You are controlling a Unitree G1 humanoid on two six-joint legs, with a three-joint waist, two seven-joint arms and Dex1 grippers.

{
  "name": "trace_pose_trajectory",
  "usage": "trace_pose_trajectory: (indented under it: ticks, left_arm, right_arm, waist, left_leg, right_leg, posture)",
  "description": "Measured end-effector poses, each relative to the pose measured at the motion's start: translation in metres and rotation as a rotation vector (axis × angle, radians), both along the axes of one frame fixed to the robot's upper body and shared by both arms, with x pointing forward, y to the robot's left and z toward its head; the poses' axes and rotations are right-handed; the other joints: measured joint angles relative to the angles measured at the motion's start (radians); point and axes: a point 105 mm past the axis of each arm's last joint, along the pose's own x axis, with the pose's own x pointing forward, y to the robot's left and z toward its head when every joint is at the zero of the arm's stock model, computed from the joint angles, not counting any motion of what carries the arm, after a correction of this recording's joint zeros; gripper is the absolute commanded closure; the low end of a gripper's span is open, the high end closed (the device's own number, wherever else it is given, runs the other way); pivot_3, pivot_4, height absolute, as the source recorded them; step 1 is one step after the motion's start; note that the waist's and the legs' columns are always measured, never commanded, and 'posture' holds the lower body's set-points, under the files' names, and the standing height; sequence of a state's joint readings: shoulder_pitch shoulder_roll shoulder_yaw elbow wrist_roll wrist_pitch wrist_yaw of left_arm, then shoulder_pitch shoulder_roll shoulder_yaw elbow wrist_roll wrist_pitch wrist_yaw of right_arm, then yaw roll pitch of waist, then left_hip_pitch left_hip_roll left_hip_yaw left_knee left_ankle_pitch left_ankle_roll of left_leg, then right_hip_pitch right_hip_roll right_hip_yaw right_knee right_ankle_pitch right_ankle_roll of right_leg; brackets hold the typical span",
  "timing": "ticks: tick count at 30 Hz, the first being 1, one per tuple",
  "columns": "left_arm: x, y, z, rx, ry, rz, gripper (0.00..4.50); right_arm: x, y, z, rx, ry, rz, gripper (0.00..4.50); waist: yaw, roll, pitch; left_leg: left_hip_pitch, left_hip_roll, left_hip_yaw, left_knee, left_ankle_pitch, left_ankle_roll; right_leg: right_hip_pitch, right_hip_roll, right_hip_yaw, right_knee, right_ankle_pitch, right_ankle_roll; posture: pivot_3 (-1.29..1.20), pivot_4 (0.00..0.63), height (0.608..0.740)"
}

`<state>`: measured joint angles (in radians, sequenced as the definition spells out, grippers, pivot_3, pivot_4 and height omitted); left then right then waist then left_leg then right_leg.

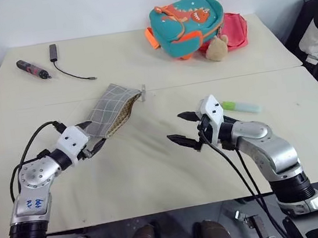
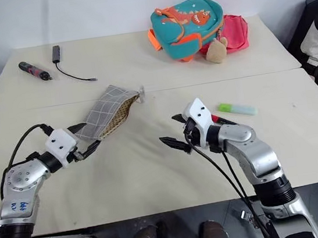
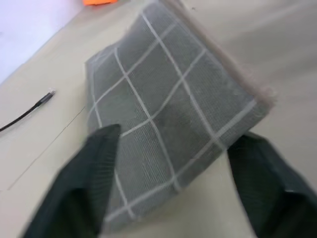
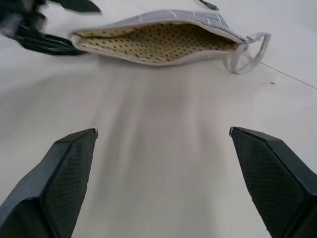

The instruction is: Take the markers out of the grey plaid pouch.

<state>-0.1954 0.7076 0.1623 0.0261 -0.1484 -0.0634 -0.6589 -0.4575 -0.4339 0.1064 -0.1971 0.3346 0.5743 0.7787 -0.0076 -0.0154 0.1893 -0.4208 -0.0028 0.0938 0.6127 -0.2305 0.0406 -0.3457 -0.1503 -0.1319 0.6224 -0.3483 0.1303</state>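
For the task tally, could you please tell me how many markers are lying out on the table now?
2: the green marker lies right of the right gripper, and a red marker pokes out from behind that arm. The pouch looks empty.

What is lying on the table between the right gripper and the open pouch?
Nothing: the right wrist view shows bare table from the right gripper to the pouch, whose open mouth faces it.

one pouch [image 1: 111, 109], two markers [image 1: 241, 107], two backpacks [image 1: 187, 19]
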Motion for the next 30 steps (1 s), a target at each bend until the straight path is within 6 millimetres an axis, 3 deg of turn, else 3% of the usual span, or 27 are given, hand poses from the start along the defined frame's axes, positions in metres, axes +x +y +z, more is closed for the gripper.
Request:
trace_pose_trajectory:
  ticks: [5,9,14,17,19,21,26,30]
  left_arm:
    - [-0.040,-0.008,0.005,-0.133,0.071,-0.102,0.03]
    - [-0.059,0.014,0.020,-0.294,0.064,-0.028,0.03]
    - [-0.068,0.036,0.009,-0.389,0.091,0.118,0.03]
    - [-0.075,0.047,-0.005,-0.382,0.113,0.186,0.03]
    - [-0.078,0.046,-0.010,-0.386,0.115,0.186,0.03]
    - [-0.080,0.046,-0.012,-0.378,0.118,0.190,0.03]
    - [-0.081,0.040,-0.019,-0.383,0.124,0.179,0.03]
    - [-0.082,0.034,-0.025,-0.391,0.145,0.159,0.03]
  right_arm:
    - [0.005,-0.025,0.002,-0.025,-0.008,-0.052,0.03]
    - [0.003,-0.060,0.002,-0.063,-0.056,-0.109,0.03]
    - [0.010,-0.095,-0.006,-0.073,-0.048,-0.232,0.03]
    - [0.030,-0.133,0.001,-0.058,-0.101,-0.449,0.03]
    - [0.041,-0.153,0.010,-0.010,-0.122,-0.570,0.03]
    - [0.046,-0.160,0.013,0.023,-0.137,-0.620,0.03]
    - [0.054,-0.179,0.004,0.032,-0.144,-0.727,0.03]
    - [0.061,-0.224,-0.001,0.041,-0.154,-0.976,0.03]
  waist:
    - [0.002,0.000,0.000]
    - [0.006,0.000,0.000]
    - [0.006,0.000,0.000]
    - [0.005,0.000,0.000]
    - [0.004,0.000,0.000]
    - [0.004,0.000,0.000]
    - [0.005,0.000,0.000]
    - [0.005,0.000,0.000]
  left_leg:
    - [0.000,0.000,-0.001,0.000,0.000,0.000]
    - [0.001,0.000,-0.001,0.000,-0.001,0.000]
    - [0.002,0.001,0.000,0.000,-0.001,0.000]
    - [0.002,0.001,0.001,0.000,-0.001,0.000]
    - [0.002,0.001,0.002,0.000,-0.001,-0.001]
    - [0.002,0.003,0.002,0.000,-0.002,-0.001]
    - [0.001,0.002,0.002,0.001,-0.001,-0.001]
    - [0.001,0.001,0.002,0.001,-0.001,0.000]
  right_leg:
    - [0.002,-0.001,0.002,-0.001,0.000,0.000]
    - [0.003,-0.001,0.003,-0.003,0.000,0.000]
    - [0.003,0.000,0.003,-0.003,0.000,0.000]
    - [0.002,0.000,0.002,-0.003,0.000,0.000]
    - [0.002,0.000,0.002,-0.003,0.000,-0.001]
    - [0.002,0.000,0.003,-0.003,0.000,-0.001]
    - [0.002,0.000,0.002,-0.003,0.000,-0.001]
    - [0.002,0.000,0.002,-0.002,0.000,-0.001]
  posture:
    - [0.00,0.150,0.740]
    - [0.00,0.150,0.740]
    - [0.00,0.150,0.740]
    - [0.00,0.150,0.740]
    - [0.00,0.150,0.740]
    - [0.00,0.150,0.740]
    - [0.00,0.150,0.740]
    - [0.00,0.150,0.740]
